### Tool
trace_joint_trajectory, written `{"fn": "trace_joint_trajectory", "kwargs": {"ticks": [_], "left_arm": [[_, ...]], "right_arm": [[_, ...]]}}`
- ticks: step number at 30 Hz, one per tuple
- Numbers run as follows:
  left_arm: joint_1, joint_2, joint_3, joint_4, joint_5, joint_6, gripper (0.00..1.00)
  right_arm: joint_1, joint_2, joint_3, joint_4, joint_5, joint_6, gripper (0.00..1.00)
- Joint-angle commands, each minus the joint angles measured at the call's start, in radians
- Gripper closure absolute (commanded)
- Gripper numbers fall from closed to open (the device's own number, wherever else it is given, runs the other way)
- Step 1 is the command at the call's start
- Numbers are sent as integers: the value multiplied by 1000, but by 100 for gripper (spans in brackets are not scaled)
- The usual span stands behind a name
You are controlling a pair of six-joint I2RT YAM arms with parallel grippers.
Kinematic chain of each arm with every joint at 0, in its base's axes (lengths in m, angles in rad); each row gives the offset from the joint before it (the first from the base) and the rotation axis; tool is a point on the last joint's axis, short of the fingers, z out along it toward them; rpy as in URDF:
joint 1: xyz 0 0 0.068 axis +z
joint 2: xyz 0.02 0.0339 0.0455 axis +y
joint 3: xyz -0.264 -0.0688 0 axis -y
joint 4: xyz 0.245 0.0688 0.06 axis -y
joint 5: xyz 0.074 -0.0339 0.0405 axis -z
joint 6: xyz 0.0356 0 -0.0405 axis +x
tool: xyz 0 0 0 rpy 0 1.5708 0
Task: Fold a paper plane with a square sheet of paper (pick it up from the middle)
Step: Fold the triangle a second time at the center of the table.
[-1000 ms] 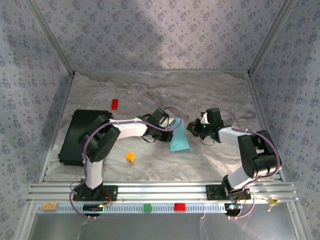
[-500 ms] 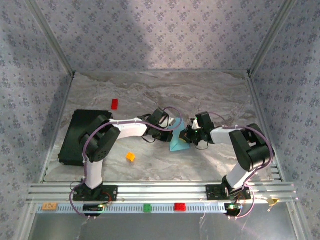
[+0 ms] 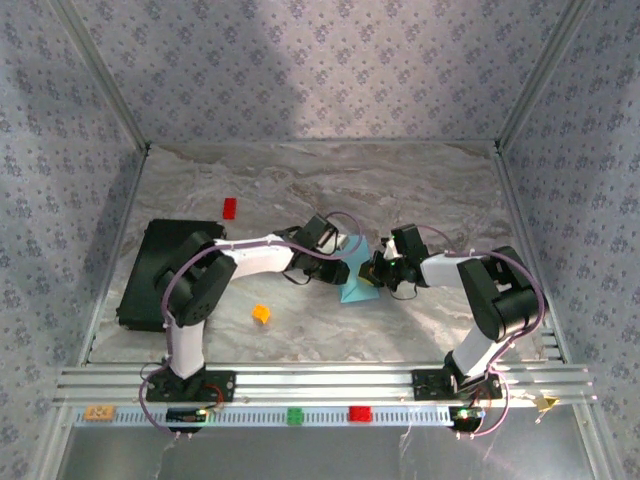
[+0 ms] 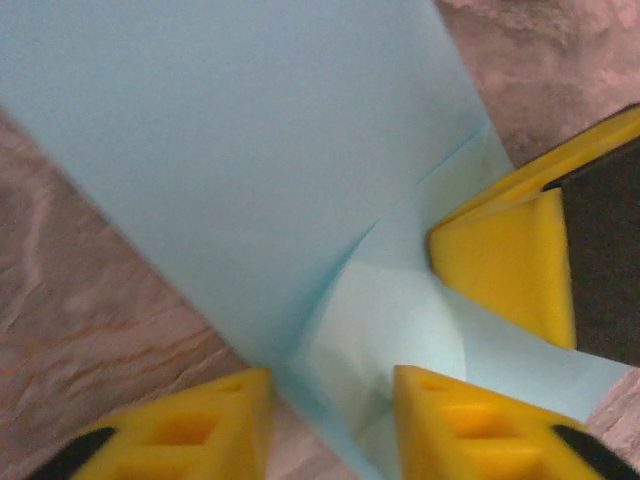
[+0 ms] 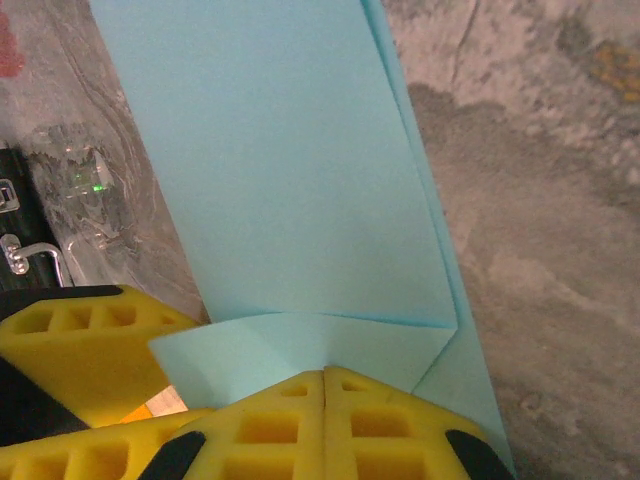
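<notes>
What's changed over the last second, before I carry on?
The right gripper swung left onto the folded light-blue paper, jaws shut. The left gripper has parted its jaws over that paper. The paper itself, the orange block, red block and black slab stayed put.

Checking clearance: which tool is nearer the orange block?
Left. The left tool sits at the left side of the blue paper, up and right of the orange block; the right tool is at the paper's right side, farther off.

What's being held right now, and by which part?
Nothing: the right gripper only presses on the paper with its jaws shut; the left gripper is open around it.
</notes>
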Motion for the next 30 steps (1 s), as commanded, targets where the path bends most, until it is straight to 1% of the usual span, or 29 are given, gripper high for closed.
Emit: {"fn": "trace_joint_trajectory", "kwargs": {"ticks": [1,3,4,5,7,10,13,17,22,30], "left_arm": [[4,-77,19,-63,-27,-64,61],[3,-98,17,-62,-22,-97,61],[2,-106,18,-60,-9,-107,63],[0,-110,20,-55,4,-113,65],[-7,-112,29,-52,42,-123,75],[-23,-98,41,-28,110,-140,85],[-41,-65,59,5,182,-153,92],[-55,-19,100,1,225,-152,94],[-58,35,124,8,283,-163,94],[-57,90,136,-17,312,-161,95]], "right_arm": [[-1,31,-35,-81,85,8,98],[-1,31,-38,-78,87,13,98],[-1,33,-38,-76,85,15,98],[-1,34,-39,-74,85,16,98],[-1,36,-41,-71,84,18,98],[-1,35,-41,-72,85,18,98],[0,36,-41,-71,85,17,98],[-1,37,-42,-70,85,19,98],[-1,37,-42,-71,84,20,98],[-2,36,-44,-71,83,19,99]]}}
